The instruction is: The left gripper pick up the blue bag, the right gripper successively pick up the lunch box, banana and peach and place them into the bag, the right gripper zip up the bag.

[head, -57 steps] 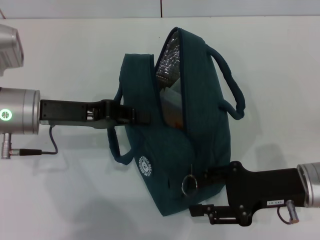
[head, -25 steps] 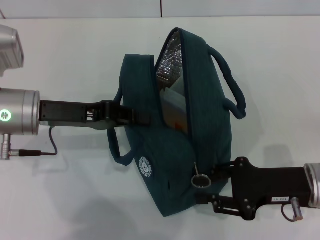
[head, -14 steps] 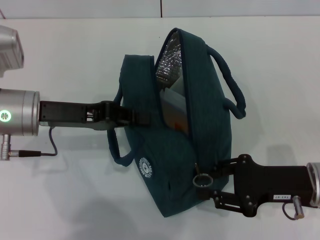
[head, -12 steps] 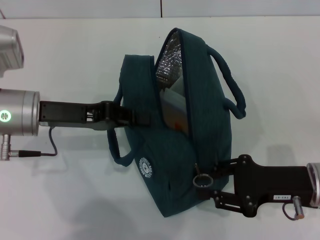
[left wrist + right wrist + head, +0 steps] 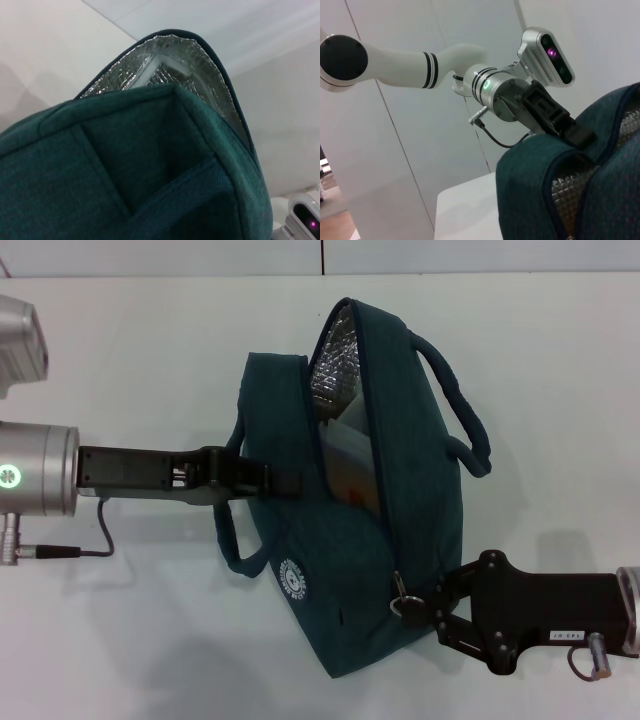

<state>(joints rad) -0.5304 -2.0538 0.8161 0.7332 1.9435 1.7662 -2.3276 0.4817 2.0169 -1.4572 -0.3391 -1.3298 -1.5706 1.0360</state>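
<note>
While the blue bag stands on the white counter with its mouth gaping toward the far side, the left gripper has its jaws pressed together on the bag's left wall, next to the left carry handle, which steadies the bag from that side. The right gripper reaches in from the near right, and its jaws are closing on the ring-shaped zipper pull at the near end of the opening. Inside, the silver foil lining shows at the far end, and the pale lid of the lunch box lies below it with something orange beside it; neither the banana nor the peach can be made out with certainty. The zipper is judged to be at the very start of its run, so nearly the whole seam remains open. Several failures are plausible: the thin ring could slip from the jaws if the pull is not directed along the zipper track; the soft fabric could buckle and jam the slider where the seam curves over the top; and a hard tug could drag the bag out of the left jaws or tip it, since only that one hold resists. The lunch box edge, if proud of the rim, might also block closure.
</note>
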